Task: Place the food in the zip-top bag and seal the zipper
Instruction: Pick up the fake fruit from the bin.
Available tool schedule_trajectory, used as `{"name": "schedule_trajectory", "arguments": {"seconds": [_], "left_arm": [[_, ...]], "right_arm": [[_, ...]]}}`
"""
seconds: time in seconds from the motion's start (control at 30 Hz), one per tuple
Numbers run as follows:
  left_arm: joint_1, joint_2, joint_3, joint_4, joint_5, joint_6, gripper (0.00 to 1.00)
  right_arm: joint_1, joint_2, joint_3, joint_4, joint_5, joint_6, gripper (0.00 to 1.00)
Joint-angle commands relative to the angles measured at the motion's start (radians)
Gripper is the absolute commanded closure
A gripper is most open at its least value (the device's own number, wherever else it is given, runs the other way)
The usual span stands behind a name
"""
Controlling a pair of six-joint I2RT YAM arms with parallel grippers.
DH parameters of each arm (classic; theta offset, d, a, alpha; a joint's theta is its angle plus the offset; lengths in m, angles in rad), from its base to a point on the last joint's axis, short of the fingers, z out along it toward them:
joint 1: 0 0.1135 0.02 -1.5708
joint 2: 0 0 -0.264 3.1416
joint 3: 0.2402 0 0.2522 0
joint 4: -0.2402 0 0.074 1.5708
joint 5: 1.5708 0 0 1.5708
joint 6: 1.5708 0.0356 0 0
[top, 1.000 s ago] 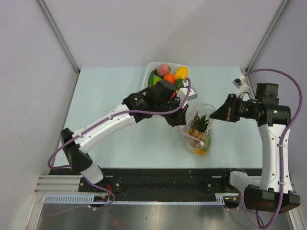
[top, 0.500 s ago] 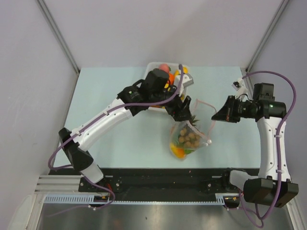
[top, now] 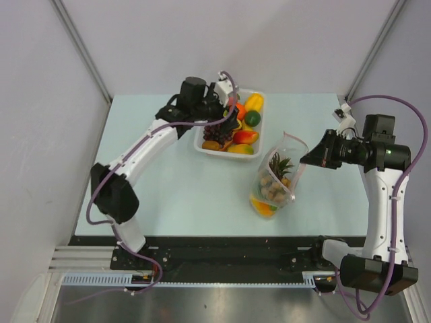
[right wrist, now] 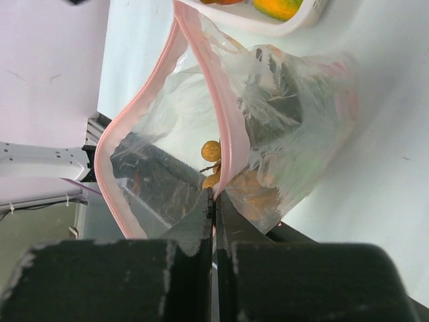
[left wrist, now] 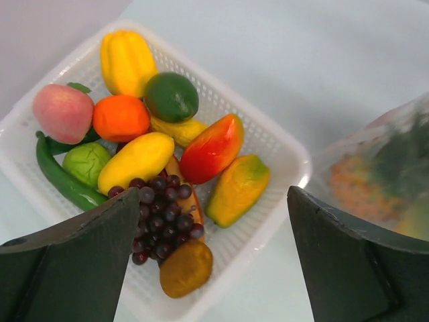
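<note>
Fruit showed through our clear, crinkly zip-top bag, upright on the table apart from the tray, its zipper pinched by our right gripper, while our left gripper hung wide above the tray.

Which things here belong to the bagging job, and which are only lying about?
Job: toy food in the tray, food already bagged, zip-top bag, zipper.
Not the job: white tray, purple cables.

Saw white mesh tray, dark purple grapes, yellow mango, red-yellow piece; clear bag, pink zipper; pale blue table.
</note>
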Motion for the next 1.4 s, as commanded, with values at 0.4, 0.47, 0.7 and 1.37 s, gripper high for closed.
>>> {"name": "schedule_trajectory", "arguments": {"seconds": [0.4, 0.47, 0.7, 1.37], "left_arm": [[-0.039, 0.392, 0.092, 0.183, 0.058, 0.383, 0.09], [-0.056, 0.406, 0.092, 0.203, 0.042, 0.406, 0.07], [-0.087, 0.513, 0.194, 0.180, -0.011, 0.448, 0.08], [-0.084, 0.231, 0.110, 0.179, 0.051, 0.327, 0.72]], "right_arm": [[-0.006, -0.001, -0.020, 0.029, 0.008, 0.026, 1.00], [-0.006, 0.003, -0.025, 0.031, 0.008, 0.024, 1.00], [-0.006, 0.011, -0.027, 0.043, -0.004, 0.034, 1.00], [-0.003, 0.010, -0.037, 0.079, -0.035, 0.046, 1.00]]}}
